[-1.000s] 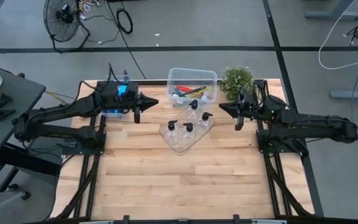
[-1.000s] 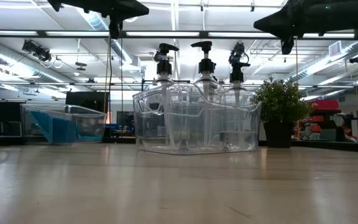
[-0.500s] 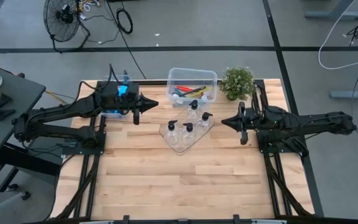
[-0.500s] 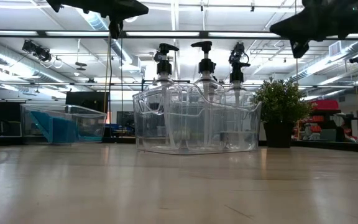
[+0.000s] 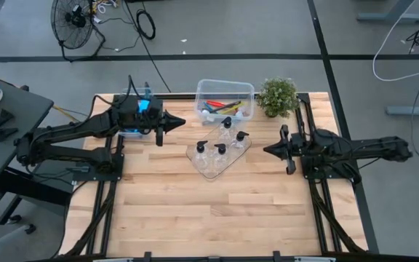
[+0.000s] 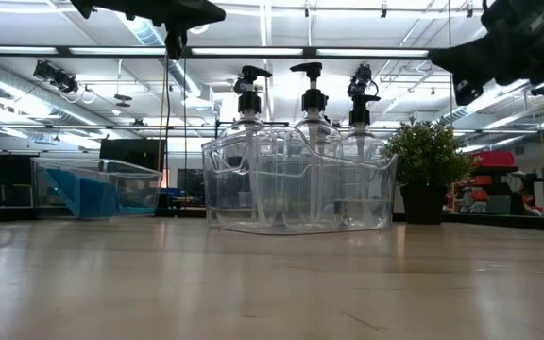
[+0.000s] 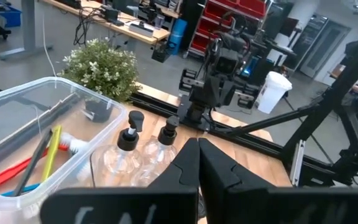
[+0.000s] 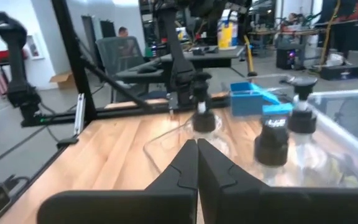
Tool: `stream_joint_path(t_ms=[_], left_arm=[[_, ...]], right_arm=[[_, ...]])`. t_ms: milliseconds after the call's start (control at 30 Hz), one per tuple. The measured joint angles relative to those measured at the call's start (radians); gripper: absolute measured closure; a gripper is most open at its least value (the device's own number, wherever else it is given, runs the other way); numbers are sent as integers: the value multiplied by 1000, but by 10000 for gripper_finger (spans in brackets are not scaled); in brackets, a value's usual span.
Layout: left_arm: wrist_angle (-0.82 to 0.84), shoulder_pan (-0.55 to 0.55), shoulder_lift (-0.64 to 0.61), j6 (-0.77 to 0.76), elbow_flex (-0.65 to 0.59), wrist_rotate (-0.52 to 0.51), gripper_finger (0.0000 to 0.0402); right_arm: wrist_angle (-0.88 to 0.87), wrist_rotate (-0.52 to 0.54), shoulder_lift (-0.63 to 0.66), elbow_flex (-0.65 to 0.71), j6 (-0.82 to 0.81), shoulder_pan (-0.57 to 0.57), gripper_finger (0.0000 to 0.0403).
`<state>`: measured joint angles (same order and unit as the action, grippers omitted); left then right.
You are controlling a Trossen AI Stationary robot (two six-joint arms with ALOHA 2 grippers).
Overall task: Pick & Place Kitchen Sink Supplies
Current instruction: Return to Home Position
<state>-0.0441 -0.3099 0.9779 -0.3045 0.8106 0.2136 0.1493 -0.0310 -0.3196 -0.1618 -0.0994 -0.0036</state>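
Kitchen sink supplies: found every one stowed, none loose on the table [image 5: 195,211]. Judged the job down to its last step, parking both arms.

Placed the left gripper [image 5: 177,121] upper left of centre in the high view, held high near the left bin [image 6: 93,189]. Placed the right gripper [image 5: 270,150] right of centre, just below the potted plant [image 5: 276,94]. Saw both claws pinched fully closed and empty in the wrist views, fingers [image 7: 188,168] pressed edge to edge.

Found the back bin [image 5: 247,87] at top centre holding the brushes [image 5: 224,106]. Found the clear tray [image 5: 211,173] at centre carrying the pump bottles [image 5: 220,149] upright. Saw the blue sponges [image 6: 85,196] leaning inside the left bin, at the left of the low view.

For a clean retreat, would have kept both claws closed and high and drawn each arm straight back toward its own side. Would also have stayed well above the pump tops and given the plant a margin on the right.
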Motion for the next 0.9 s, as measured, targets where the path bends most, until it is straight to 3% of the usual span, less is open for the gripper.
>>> stream_joint_path(t_ms=[567, 900], left_arm=[[2, 0, -13, -138, 0, 38, 400], [1, 5, -26, -159, 0, 18, 400]], right_arm=[[20, -82, 76, 106, 59, -1, 403], [41, -64, 77, 148, 80, -2, 403]])
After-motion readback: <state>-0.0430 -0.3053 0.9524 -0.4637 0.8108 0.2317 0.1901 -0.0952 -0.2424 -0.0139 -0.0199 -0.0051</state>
